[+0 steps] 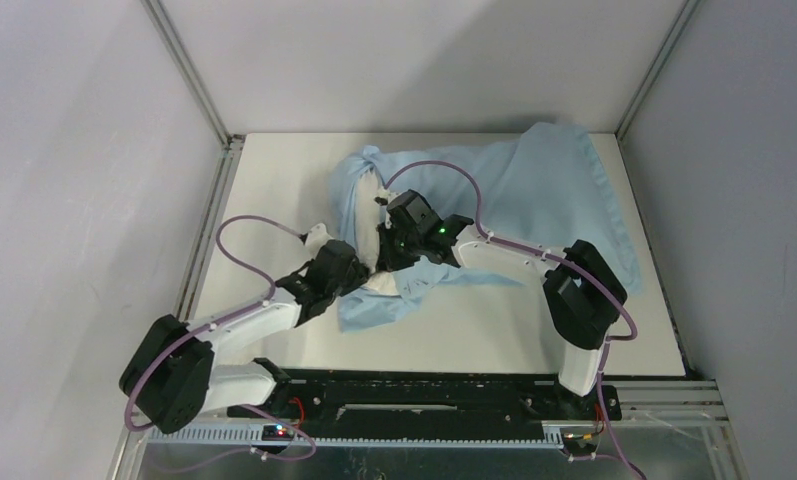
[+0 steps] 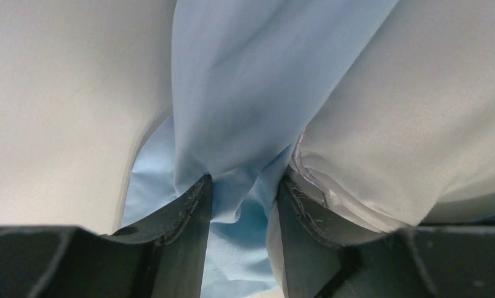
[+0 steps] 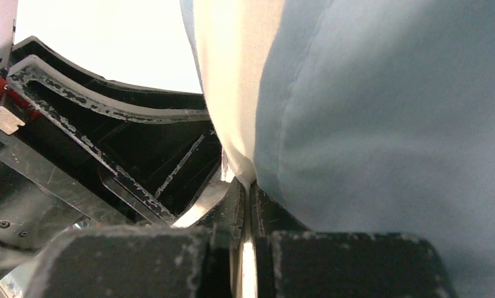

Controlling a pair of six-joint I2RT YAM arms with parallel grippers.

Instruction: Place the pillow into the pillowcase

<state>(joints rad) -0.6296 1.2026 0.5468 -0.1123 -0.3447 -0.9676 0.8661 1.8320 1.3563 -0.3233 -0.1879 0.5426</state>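
The light blue pillowcase (image 1: pixel 544 190) lies crumpled across the back right of the white table (image 1: pixel 264 190). The white pillow (image 1: pixel 319 238) is partly wrapped in its left end, with a corner sticking out. My left gripper (image 1: pixel 346 262) is at the near left of the bundle. In the left wrist view (image 2: pixel 245 180) a bunch of pillowcase (image 2: pixel 251 74) runs between its fingers, with the pillow (image 2: pixel 418 124) outside the right finger. My right gripper (image 1: pixel 389 245) sits on the bundle's middle. In the right wrist view it (image 3: pixel 249 183) is shut on a thin fold of white pillow fabric (image 3: pixel 229 93), with pillowcase (image 3: pixel 387 124) beside it.
Grey walls and metal frame posts (image 1: pixel 189 75) enclose the table on three sides. The left arm's black housing (image 3: pixel 108 143) is close beside the right gripper. Purple cables (image 1: pixel 244 255) loop over both arms. The arm bases stand on a black rail (image 1: pixel 414 395) at the near edge.
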